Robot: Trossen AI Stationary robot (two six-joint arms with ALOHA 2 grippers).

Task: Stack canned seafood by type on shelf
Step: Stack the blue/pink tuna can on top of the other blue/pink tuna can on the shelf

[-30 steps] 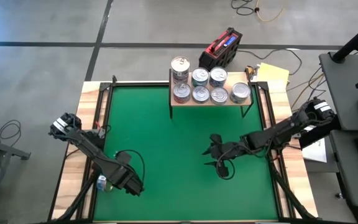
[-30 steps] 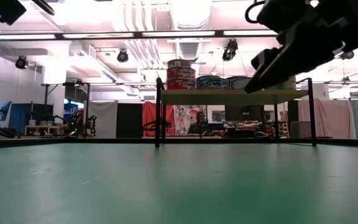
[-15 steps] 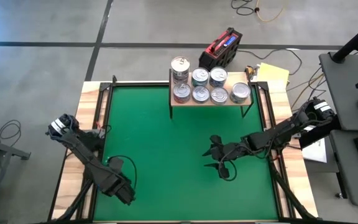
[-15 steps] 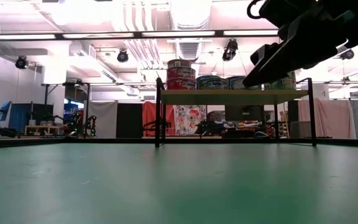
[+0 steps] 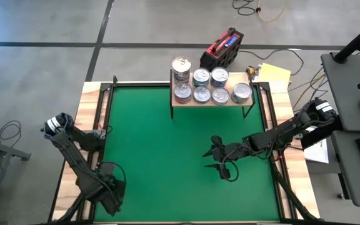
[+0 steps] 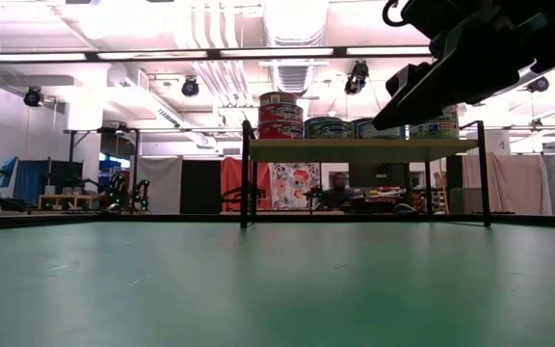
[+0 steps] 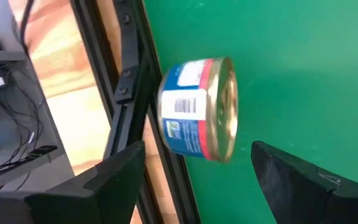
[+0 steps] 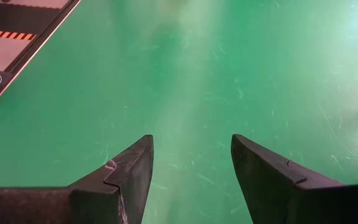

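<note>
Green mat (image 5: 167, 144) with a gold-topped tin (image 7: 201, 109) at its edge; tin-laden shelf (image 5: 211, 100) at its far side.

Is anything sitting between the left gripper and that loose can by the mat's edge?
Nothing visible. In the left wrist view the can lies ahead of the open left gripper, with only bare green mat between them. The black frame rail runs right beside the can.
</note>
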